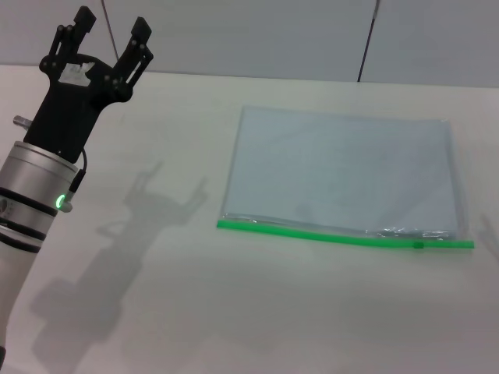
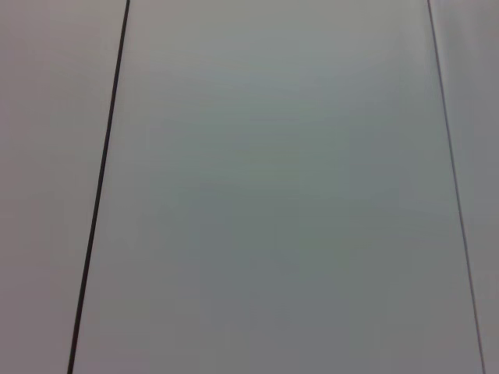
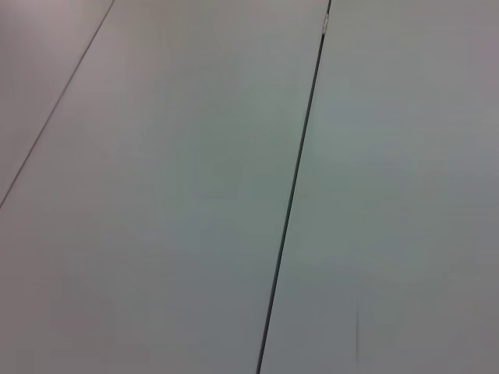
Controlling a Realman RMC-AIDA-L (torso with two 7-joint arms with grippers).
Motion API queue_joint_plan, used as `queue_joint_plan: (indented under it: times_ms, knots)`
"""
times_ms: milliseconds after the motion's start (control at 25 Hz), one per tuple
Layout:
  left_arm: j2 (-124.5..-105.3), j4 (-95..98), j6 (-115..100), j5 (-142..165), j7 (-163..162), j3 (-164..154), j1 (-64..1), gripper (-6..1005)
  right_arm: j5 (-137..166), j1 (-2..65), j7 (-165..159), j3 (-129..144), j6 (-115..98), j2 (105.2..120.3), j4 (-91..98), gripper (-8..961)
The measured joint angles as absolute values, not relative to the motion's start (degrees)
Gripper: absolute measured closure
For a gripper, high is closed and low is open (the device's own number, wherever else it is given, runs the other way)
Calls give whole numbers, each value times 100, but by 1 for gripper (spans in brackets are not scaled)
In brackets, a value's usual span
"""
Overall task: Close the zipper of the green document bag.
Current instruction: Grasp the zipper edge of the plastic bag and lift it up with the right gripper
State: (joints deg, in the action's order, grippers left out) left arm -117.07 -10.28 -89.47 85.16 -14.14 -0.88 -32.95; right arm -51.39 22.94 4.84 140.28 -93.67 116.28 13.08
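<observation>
Green document bag [image 1: 343, 175] flat on the white table [image 1: 195, 312], right of centre in the head view, bright green zipper [image 1: 343, 238] along the near long edge. Small darker slider tab [image 1: 418, 245] close to the zipper's right end, nothing touching it. Most of the strip to the slider's left presumably not yet sealed, though open or closed track impossible to tell from here.

Left gripper [image 1: 111, 37] raised high at far left, well apart from the bag, black fingers spread wide and pointing up and away, nothing between them. Right gripper out of sight in the head view; both wrist cameras aimed only at plain grey wall panels with dark seams, no bag in either.

Judged stage: the very start, approach not yet begun, no contact with bag or zipper.

Next move, by this reading: down and across to the near edge, a narrow pinch on the tiny slider, a second hold on the bag to stop it skating on the smooth table, then a straight pull along the green strip. Fine aim needed, given so small a tab.
</observation>
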Motion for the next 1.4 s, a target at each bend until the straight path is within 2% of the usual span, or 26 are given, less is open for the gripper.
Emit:
queue_joint_plan:
  times_ms: [480,720,1400]
  knots:
    - [-11703,-1022,-8947,8512,-1407,-70,-3296,163,-5114,2428,509,14192,-8851,11613,1307,59]
    - [-11699,-995,-8942,8508,-1406,-62,-3291,167,-5115,2400,1624,14266,-8490,11613,1295,61]
    - [-11689,-939,-8929,8171,-1397,-62,-3125,179,-5133,1612,5532,14325,-7410,11669,1292,62]
